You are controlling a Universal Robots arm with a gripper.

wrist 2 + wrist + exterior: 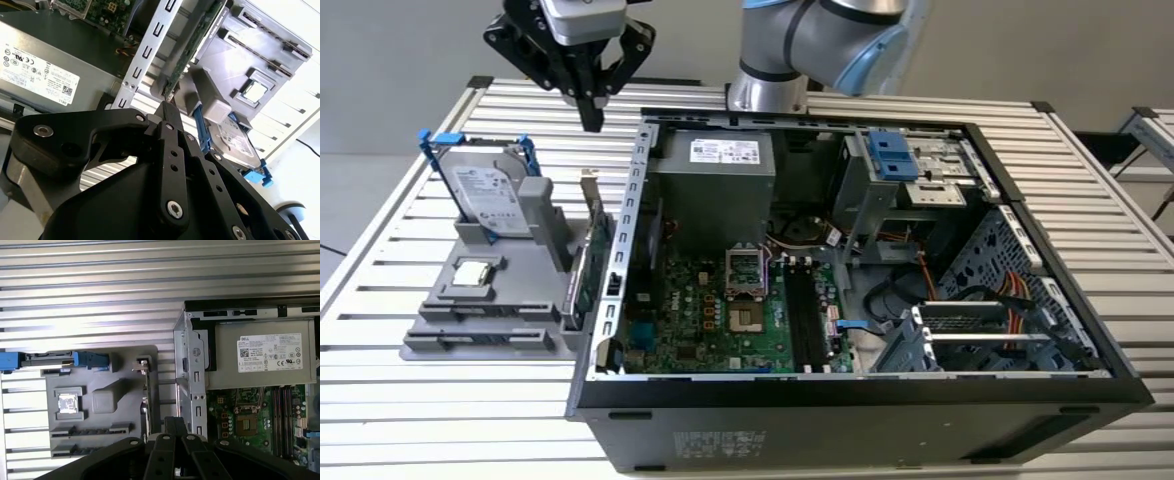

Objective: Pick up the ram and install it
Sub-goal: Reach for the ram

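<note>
My gripper hangs high over the slatted table, behind the grey parts fixture and just off the open computer case's far corner on the exterior view's left. Its black fingers are shut with nothing between them, as both wrist views also show at the gripper. The fixture has two long narrow slots at its near end. I cannot tell whether the ram stands in one. Dark memory sockets run along the green motherboard inside the case.
On the fixture stand a silver hard drive with blue rails, a processor chip and an upright green expansion card close to the case wall. A grey power supply fills the case's far corner. The arm's base rises behind it.
</note>
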